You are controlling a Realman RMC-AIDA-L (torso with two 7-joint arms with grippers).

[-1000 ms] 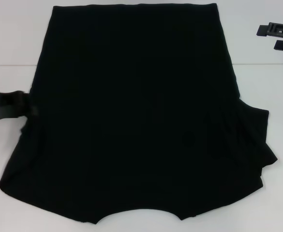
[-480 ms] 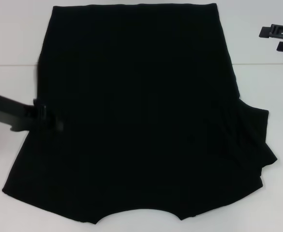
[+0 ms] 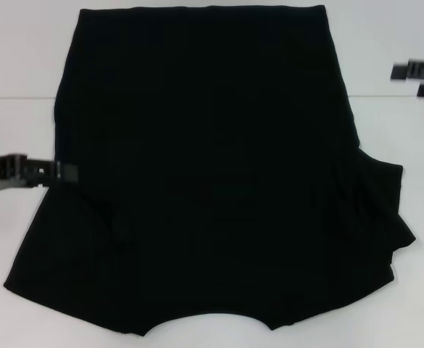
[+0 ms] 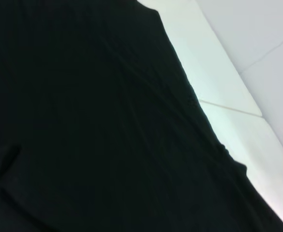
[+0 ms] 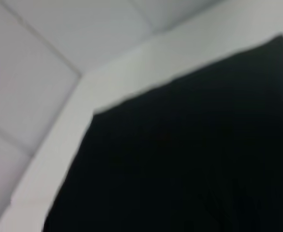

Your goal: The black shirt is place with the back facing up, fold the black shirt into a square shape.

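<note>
Item: black shirt (image 3: 212, 167), spread flat on the white tabletop (image 3: 16, 130), one sleeve bunched in pleats on the side away from the working arm, the sleeve beside that arm apparently already tucked in. Left gripper (image 3: 59, 172) sits low at the shirt's side edge, probably placed to take the next fold inward; whether its fingers are spread or pinching cloth cannot be told. Right gripper (image 3: 423, 78) hangs idle, well off the far corner, fingers fully open; no containers present.
</note>
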